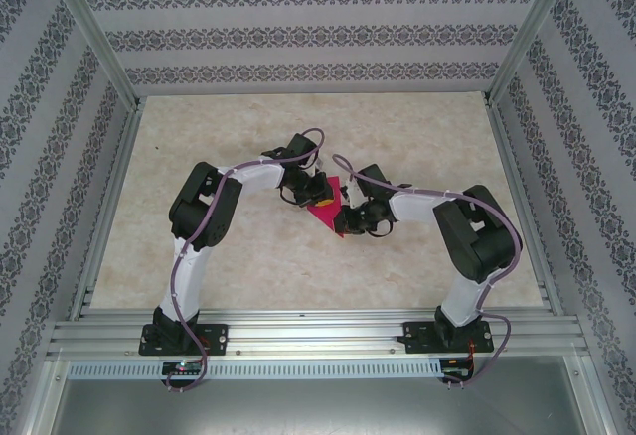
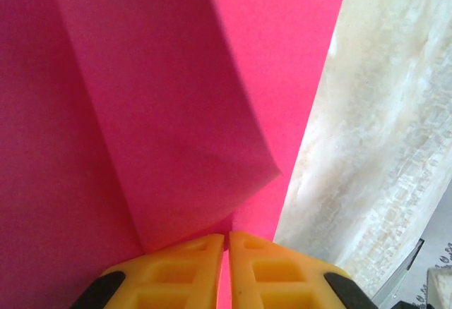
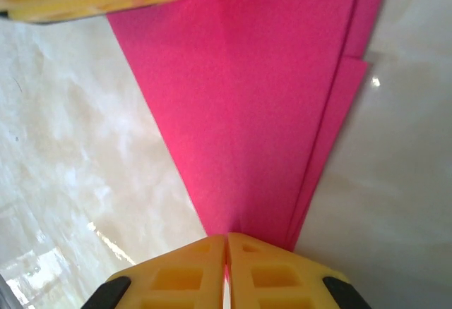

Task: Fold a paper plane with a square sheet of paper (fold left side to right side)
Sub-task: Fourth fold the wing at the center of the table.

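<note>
Right wrist, right hand (image 3: 226,250) pinching paper plane (image 3: 261,97) tip

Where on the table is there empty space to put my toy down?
Bare table runs along the back wall. Another free patch lies at the front, between the metal rail and the pink paper. The middle is crowded: the left fingers and right fingers pinch the paper there.

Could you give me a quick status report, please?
Left gripper shut on paper. Right gripper shut on its pointed tip. Paper partly folded. Nothing in the way.
</note>
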Action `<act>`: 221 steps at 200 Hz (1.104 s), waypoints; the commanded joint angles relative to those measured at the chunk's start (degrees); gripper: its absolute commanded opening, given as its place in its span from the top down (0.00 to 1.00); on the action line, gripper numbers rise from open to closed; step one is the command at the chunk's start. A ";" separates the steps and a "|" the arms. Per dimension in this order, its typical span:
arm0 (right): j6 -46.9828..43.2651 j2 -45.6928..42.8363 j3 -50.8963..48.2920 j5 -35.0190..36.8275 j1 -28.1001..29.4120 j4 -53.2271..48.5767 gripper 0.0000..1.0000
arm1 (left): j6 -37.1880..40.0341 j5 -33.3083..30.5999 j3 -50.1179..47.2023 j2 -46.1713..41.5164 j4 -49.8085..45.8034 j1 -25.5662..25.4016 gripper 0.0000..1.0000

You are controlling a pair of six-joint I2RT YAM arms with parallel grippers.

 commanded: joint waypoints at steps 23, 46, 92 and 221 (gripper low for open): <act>0.66 -1.39 -6.93 0.69 1.53 -10.63 0.89 | 0.38 -5.76 -2.21 2.44 -2.80 0.30 0.86; 1.35 -4.05 -7.93 -0.49 1.03 -10.07 0.89 | 0.41 -5.83 -2.21 2.28 -2.88 0.32 0.86; 2.05 -14.44 -5.96 -4.51 -2.56 -9.91 0.88 | 0.43 -5.67 -2.19 1.87 -2.88 0.15 0.86; 6.04 1.82 0.97 0.47 -1.27 1.66 0.89 | 0.33 -4.71 -1.78 0.40 -2.71 -0.02 0.86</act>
